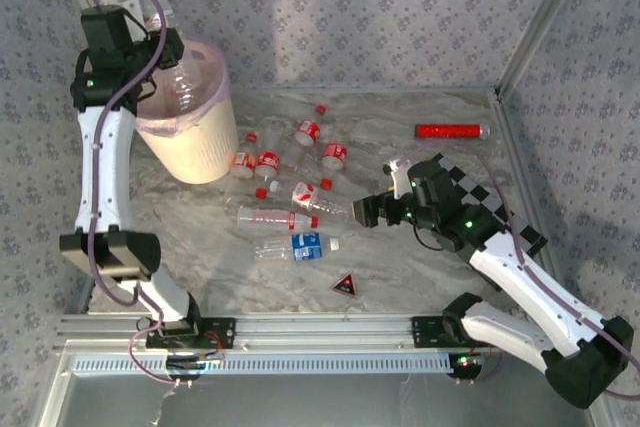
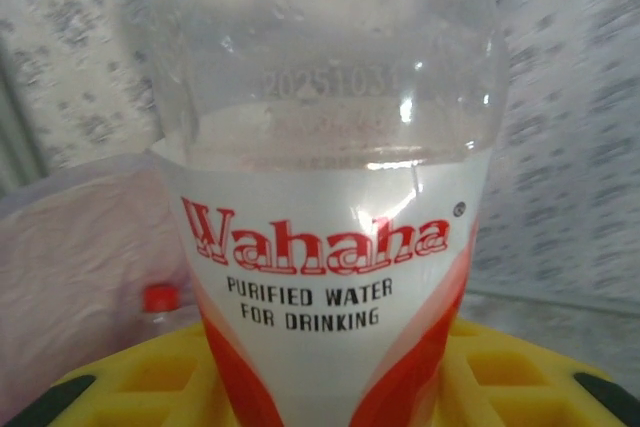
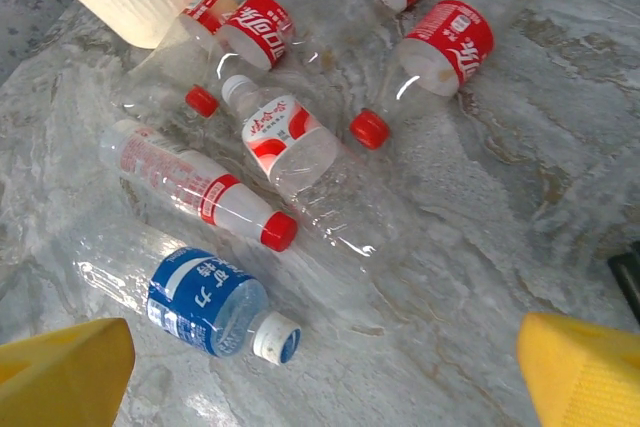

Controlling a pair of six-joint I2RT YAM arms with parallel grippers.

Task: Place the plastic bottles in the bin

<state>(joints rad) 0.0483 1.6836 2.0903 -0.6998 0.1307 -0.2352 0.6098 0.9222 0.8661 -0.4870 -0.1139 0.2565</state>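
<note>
- Marbled tabletop [image 1: 400,277] sat inside grey patterned walls [image 1: 380,7].
- At far left, the left gripper [image 1: 162,50] was clamped on a clear Wahaha bottle [image 2: 330,207], held over the lilac-lined bin [image 1: 200,152].
- Beside the bin, loose plastic bottles [image 1: 290,192] lay scattered.
- Near them the right gripper [image 1: 366,211] hovered, its yellow fingers [image 3: 60,372] spread wide apart.
- One blue-labelled bottle [image 3: 205,302] lay at the scatter's near edge.
- Far right, a red tube [image 1: 450,131] lay well apart.

Left pincer [image 1: 160,52] raised high, clamping bottle [image 2: 330,197], right pincer [image 1: 365,212] low, jaws spread wide
</note>
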